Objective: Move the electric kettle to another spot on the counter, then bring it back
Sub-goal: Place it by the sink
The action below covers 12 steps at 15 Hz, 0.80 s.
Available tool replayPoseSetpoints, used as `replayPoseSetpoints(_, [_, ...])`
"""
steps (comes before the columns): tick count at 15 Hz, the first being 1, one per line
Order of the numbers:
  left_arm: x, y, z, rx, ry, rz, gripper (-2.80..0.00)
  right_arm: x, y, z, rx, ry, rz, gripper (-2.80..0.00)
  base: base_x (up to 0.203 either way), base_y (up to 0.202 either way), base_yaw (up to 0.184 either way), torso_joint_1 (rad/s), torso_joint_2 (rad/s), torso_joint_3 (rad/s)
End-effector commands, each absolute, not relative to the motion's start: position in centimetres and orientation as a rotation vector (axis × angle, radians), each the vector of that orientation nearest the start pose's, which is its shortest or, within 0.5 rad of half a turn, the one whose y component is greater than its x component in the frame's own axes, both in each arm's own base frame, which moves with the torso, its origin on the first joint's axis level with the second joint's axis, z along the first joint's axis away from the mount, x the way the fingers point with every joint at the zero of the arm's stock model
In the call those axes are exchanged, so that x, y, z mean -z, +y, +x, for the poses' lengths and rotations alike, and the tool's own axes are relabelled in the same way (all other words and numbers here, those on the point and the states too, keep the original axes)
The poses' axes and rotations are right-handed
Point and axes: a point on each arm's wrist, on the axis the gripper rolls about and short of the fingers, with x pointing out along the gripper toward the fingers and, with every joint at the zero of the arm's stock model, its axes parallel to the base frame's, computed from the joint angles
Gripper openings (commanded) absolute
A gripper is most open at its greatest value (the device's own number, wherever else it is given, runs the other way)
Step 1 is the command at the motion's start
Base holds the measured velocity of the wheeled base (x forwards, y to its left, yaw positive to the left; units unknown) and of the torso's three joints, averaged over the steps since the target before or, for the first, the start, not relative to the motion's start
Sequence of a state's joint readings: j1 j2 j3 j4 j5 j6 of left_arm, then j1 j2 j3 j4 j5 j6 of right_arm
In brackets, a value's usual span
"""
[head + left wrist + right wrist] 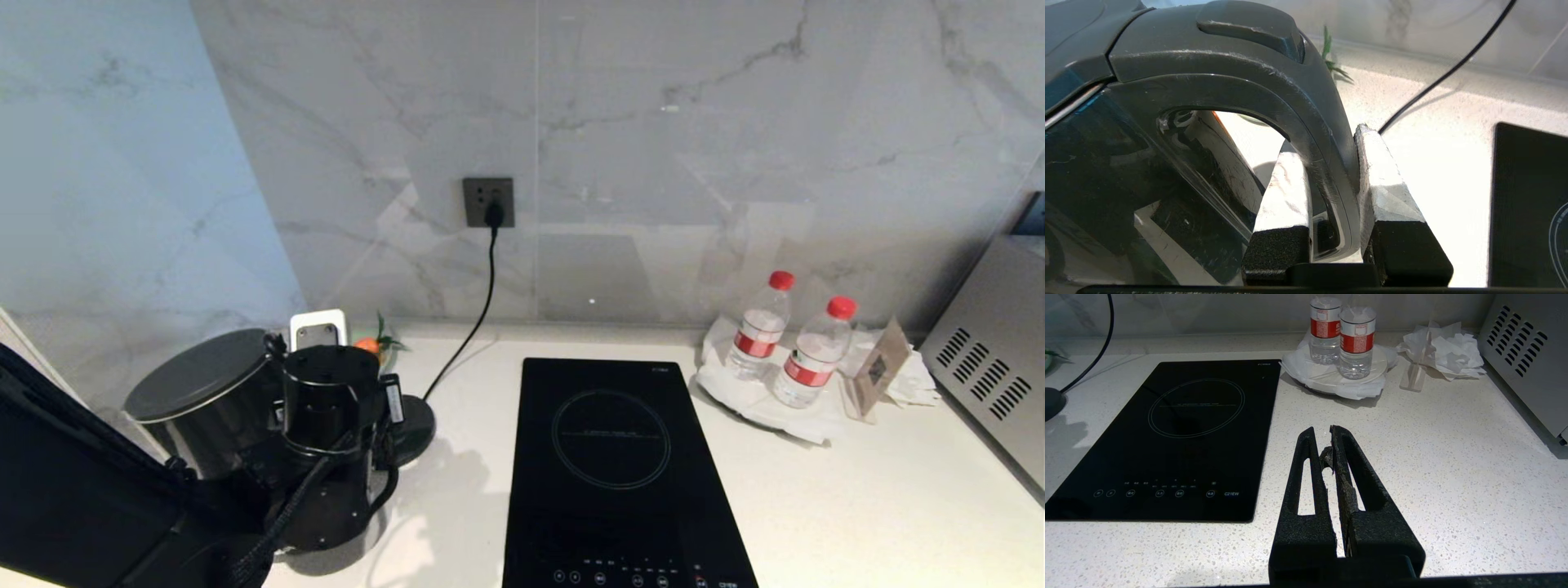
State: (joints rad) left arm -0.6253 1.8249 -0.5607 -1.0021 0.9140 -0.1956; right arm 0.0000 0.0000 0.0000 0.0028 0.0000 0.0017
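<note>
The electric kettle (204, 392), glossy black with a flat dark-grey lid, is at the far left of the counter (857, 490), leaning a little, just left of its round power base (416, 425) and off it. My left arm (326, 457) hides its underside. My left gripper (1327, 143) is shut on the kettle's (1106, 171) loop handle (1274, 94), one white-padded finger inside the loop and one outside. My right gripper (1322, 430) is shut on nothing, high over the counter (1453, 457) to the right of the hob.
A black induction hob (612, 457) lies mid-counter. The base's cord runs to a wall socket (488, 202). Two water bottles (763, 327) stand on white paper at the back right, beside a steel appliance (988, 359). A small orange thing (369, 345) sits behind the kettle.
</note>
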Motion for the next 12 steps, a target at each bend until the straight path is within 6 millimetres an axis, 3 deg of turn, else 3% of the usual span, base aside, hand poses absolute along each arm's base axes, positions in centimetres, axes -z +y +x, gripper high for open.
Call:
replayPoseSetpoints(1, [-12.4, -15.1, 23.9, -0.308, 0.141, -0.026, -2.8, -7.5, 0.0, -2.3, 0.0, 0.003, 0.002, -2.8, 0.0, 0.0, 0.0, 0.0, 0.0, 0.0])
replayPoseSetpoints(8, [-12.1, -14.2, 22.9, -0.312, 0.129, -0.035, -2.8, -7.5, 0.0, -2.3, 0.0, 0.003, 0.002, -2.8, 0.0, 0.0, 0.0, 0.0, 0.0, 0.0])
replayPoseSetpoints(12, [-11.9, -14.1, 22.7, -0.314, 0.137, -0.031, -2.8, -7.5, 0.0, -2.3, 0.0, 0.003, 0.002, -2.8, -0.006, -0.01, 0.147, 0.004, 0.0, 0.0])
